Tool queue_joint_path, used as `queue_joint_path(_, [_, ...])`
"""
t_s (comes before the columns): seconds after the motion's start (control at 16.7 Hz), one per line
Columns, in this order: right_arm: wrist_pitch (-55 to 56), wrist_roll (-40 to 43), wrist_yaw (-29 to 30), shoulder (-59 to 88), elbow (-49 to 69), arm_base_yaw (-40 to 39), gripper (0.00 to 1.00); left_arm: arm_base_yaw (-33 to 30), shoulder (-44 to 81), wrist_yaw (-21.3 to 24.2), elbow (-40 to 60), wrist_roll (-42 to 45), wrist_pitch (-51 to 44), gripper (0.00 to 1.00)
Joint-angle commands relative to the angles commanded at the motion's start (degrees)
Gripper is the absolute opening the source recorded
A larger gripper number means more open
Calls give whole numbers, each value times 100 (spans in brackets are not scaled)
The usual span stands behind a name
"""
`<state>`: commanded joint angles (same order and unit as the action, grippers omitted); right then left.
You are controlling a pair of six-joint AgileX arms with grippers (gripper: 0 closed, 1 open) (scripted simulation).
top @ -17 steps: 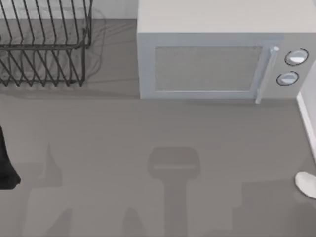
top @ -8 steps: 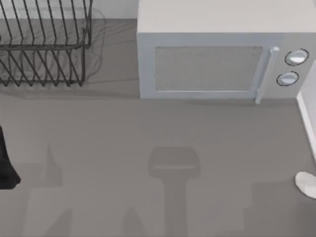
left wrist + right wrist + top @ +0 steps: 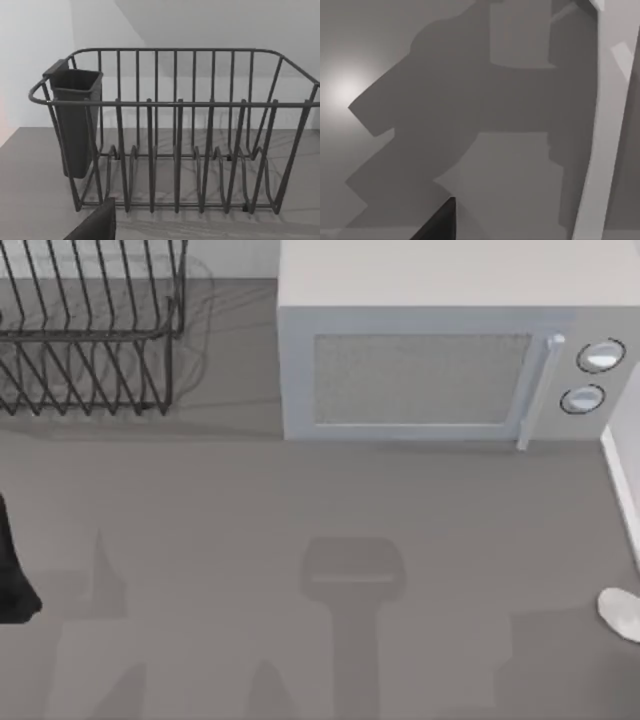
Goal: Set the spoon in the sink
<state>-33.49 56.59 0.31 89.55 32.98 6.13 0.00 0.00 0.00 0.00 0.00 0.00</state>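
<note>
**Counter stock, one moment**

- Spoon (image 3: 621, 613): 1 pc, off-white, rounded oval end showing at right edge of table, lying flat on grey top, well apart from everything else. Nothing gripping it.
- Microwave (image 3: 440, 370): 1 unit, back centre-right, door shut, vertical handle (image 3: 538, 390) on door's right side.
- Knobs: 2, round, silver-rimmed, stacked one above the other right of handle: upper (image 3: 601, 356), lower (image 3: 582, 399).
- Dish rack (image 3: 90, 330): 1, dark wire, back left corner. Left wrist view gives same rack (image 3: 175, 150) front-on, w/ 1 dark cutlery cup (image 3: 76, 125) hung on one end.
- Pale raised edge (image 3: 622, 490): 1, along right side of table, behind spoon (also a pale curved band in right wrist view).
- Left arm (image 3: 12, 570): dark shape at left edge of table, mid-depth. Finger state: can't tell.
- Right gripper: 1 dark finger tip (image 3: 440, 222) over bare grey table; open or closed, can't tell.
- Arm shadows on table: several, front half.
</note>
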Motion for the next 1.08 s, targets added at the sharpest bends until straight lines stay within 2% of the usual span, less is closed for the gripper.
queue_joint_path(0.3, [0,0,0,0,0,0,2,0,0,0,0,0,0,100])
queue_joint_path(0.78, [0,0,0,0,0,0,0,0,0,0,0,0,0,100])
queue_joint_path(0.84, [-611,-169,-86,-398,258,-10,0,0,0,0,0,0,0,100])
queue_joint_path(1.08, [-1040,-152,-84,-543,590,19,0,0,0,0,0,0,0,100])
